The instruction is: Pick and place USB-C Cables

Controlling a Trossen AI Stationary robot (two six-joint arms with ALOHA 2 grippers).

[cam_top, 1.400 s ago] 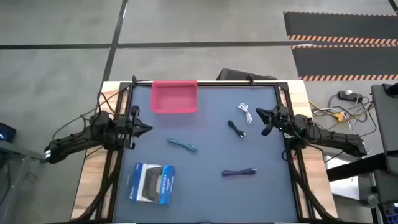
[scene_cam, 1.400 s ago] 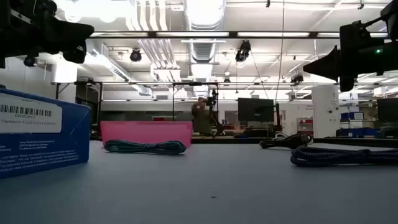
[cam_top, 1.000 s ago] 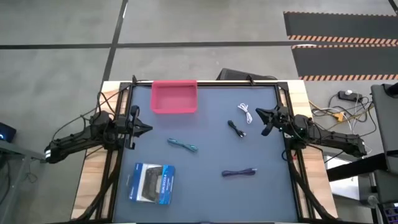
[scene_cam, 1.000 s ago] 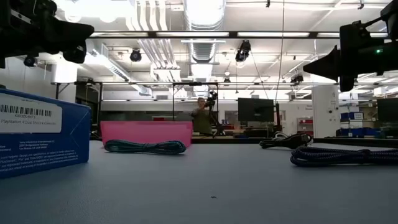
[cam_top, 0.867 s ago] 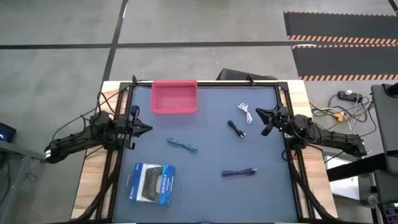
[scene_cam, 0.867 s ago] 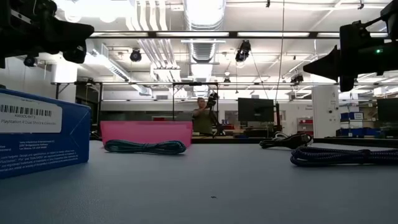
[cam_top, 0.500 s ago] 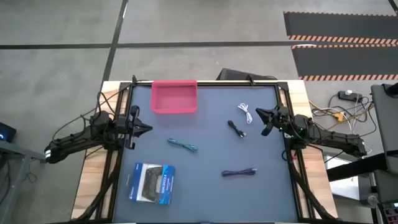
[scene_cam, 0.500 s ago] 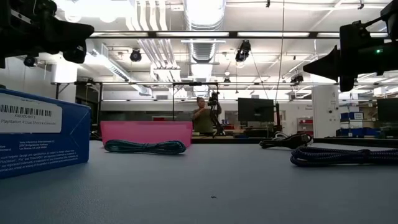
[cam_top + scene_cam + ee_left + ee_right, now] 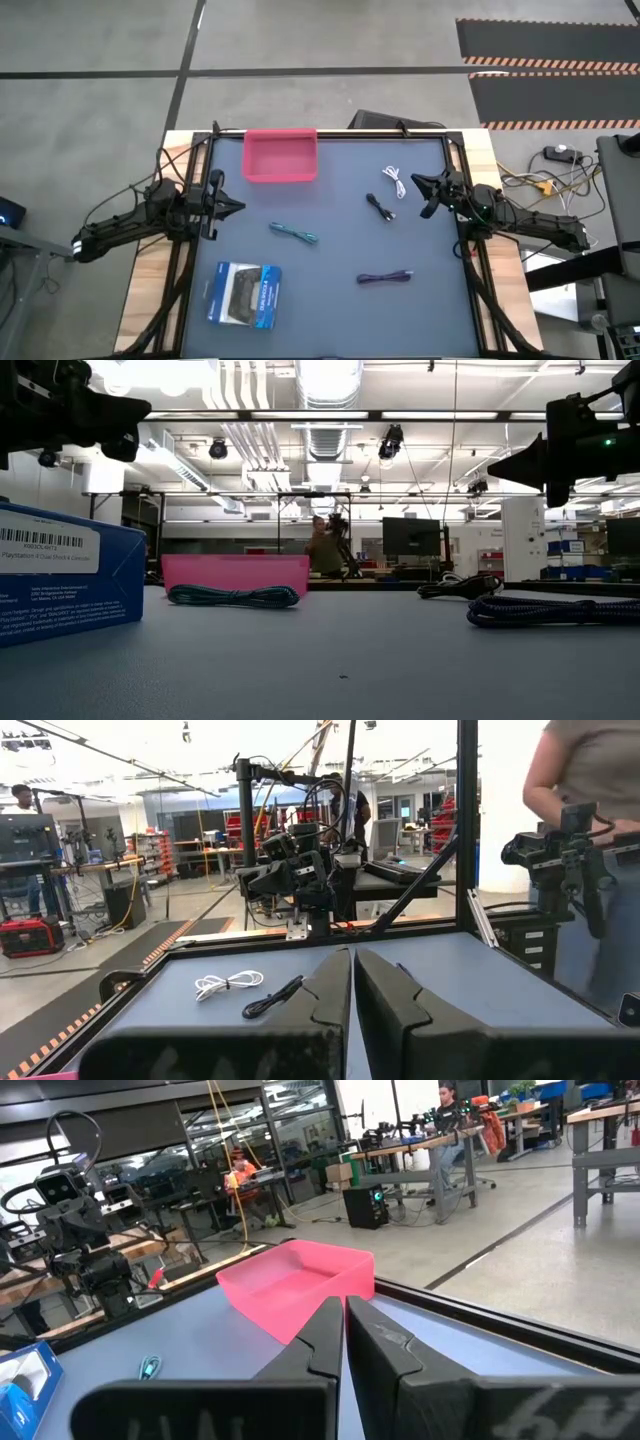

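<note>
Four bundled cables lie flat on the dark mat. The white cable (image 9: 394, 181) and the black cable (image 9: 380, 208) lie toward the right. The teal cable (image 9: 294, 233) is near the middle, and the dark purple cable (image 9: 385, 277) is nearer the front. The pink tray (image 9: 281, 156) stands at the far edge. My left gripper (image 9: 240, 207) hovers shut at the mat's left edge, pointing right (image 9: 353, 952). My right gripper (image 9: 416, 182) hovers shut beside the white and black cables, pointing left (image 9: 343, 1302). Neither touches anything.
A blue-and-white boxed game controller (image 9: 244, 294) lies at the near left of the mat. Black frame rails run along the mat's edges. A person (image 9: 590, 820) stands beyond the table, and another is far off in the room (image 9: 323, 547).
</note>
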